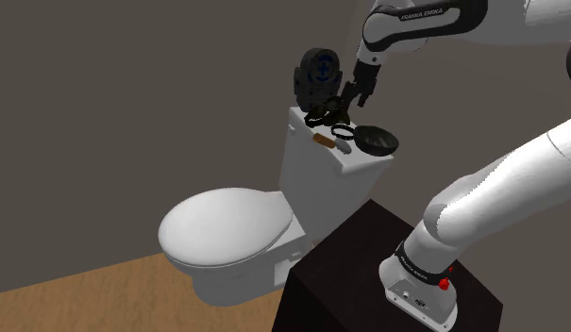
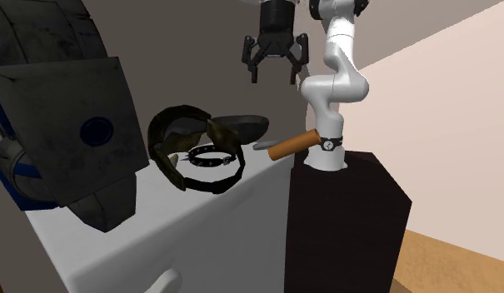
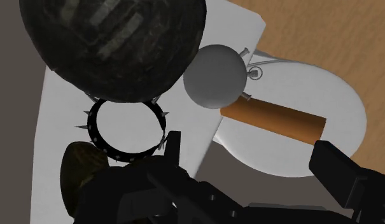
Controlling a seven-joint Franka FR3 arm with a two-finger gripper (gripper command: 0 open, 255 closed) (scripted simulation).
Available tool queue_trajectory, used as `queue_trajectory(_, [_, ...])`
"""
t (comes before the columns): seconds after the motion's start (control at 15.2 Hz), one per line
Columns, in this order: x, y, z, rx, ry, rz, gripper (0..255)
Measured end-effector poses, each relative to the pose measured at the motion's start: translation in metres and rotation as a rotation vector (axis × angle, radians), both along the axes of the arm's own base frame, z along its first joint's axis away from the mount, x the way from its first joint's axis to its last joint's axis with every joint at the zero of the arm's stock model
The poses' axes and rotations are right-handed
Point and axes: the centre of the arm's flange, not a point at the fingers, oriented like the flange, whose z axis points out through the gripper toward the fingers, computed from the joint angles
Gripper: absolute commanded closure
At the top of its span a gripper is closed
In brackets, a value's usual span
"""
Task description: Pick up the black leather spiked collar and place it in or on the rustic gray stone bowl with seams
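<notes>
black spiked collar (image 2: 210, 153) is lying ungripped beneath my black pincer (image 2: 273, 76), jaws standing apart; judging approach step; next calling for lowering astride its band.

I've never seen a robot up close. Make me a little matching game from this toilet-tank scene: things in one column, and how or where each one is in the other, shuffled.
Things:
1. spiked collar
2. bowl
3. handled tool
4. gripper

States:
a. open, in the air above the tank lid
b. orange-brown handle
c. grey, with nothing in it
d. black ring lying flat on the tank lid

Pairs: 1-d, 2-c, 3-b, 4-a.
</notes>
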Motion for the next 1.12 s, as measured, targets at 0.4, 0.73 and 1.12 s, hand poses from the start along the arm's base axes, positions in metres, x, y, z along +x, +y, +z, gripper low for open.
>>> queue_trajectory(0.4, [0.024, -0.065, -0.042, 0.008, 0.029, -0.019, 0])
queue_trajectory(0.73, [0.047, -0.120, -0.080, 0.015, 0.053, -0.036, 0])
queue_trajectory(1.12, [0.069, -0.181, -0.116, 0.022, 0.080, -0.054, 0])
